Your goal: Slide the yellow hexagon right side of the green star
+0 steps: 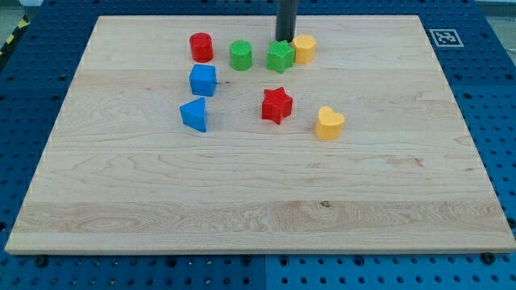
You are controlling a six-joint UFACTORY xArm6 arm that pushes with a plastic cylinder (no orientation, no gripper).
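Observation:
The yellow hexagon [305, 48] sits near the view's top, touching the right side of the green star [280, 56]. My tip [285, 40] comes down from the top edge and ends just behind the green star, at the left of the yellow hexagon, close to both. Whether it touches either block I cannot tell.
A green cylinder [240, 55] and a red cylinder [201, 47] stand left of the star. A blue cube [203, 80] and a blue triangular block [194, 114] lie below them. A red star [276, 105] and a yellow heart [329, 123] lie mid-board. The wooden board [258, 201] has edges all around.

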